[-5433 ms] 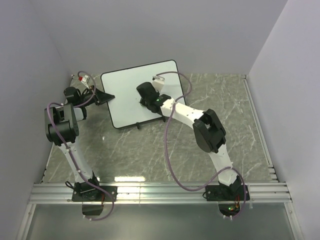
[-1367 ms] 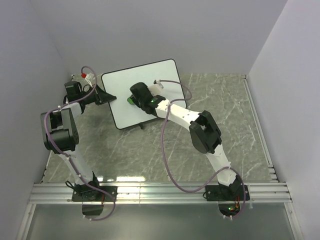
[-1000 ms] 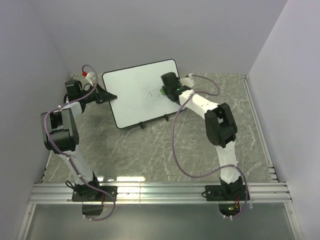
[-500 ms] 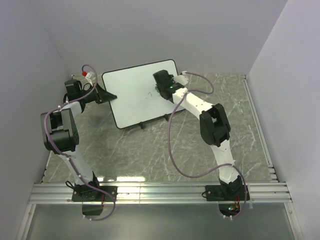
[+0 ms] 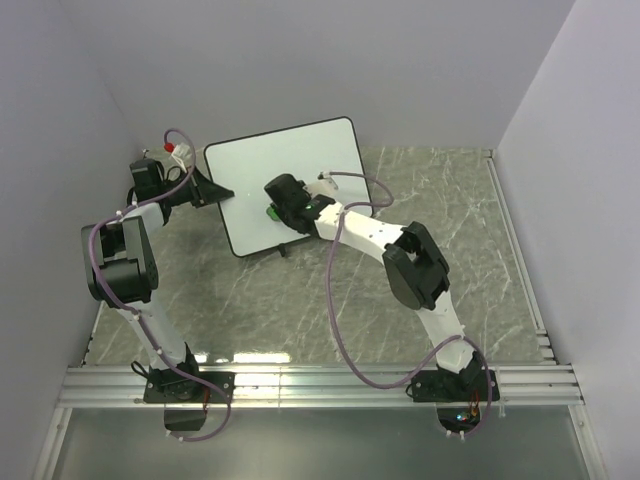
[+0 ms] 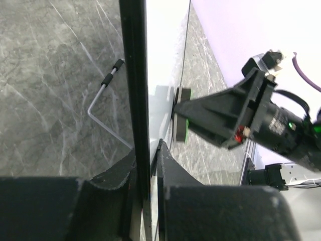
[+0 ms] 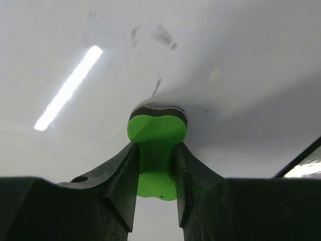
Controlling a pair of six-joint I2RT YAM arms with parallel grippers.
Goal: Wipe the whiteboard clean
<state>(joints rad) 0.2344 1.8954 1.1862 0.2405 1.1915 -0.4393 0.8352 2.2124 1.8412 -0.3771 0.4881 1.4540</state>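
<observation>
At the far left of the grey marbled table (image 5: 300, 310), near the back wall, the whiteboard (image 5: 300, 160) stands on its lower long edge. Its white face is turned towards the arms, and it appears to lean backwards, though the angle is hard to judge from above. A thin black frame with rounded corners borders it. The left arm (image 5: 120, 260) reaches along the left wall to the board's left edge. The right arm (image 5: 400, 250) stretches across the table to the lower middle of the face.

The left hand (image 6: 149, 150) is closed on the whiteboard, with one finger on either side of the black frame. The right hand (image 7: 156, 150) is clamped on a green eraser (image 7: 156, 131), its two fingers tight against the green grip. The eraser's dark pad lies flat against the board face, as the left wrist view confirms in profile.

A bent wire foot (image 6: 103, 95) props the board from behind and rests on the table. A few faint grey marks (image 7: 161, 34) show on the white surface just beyond the eraser.
</observation>
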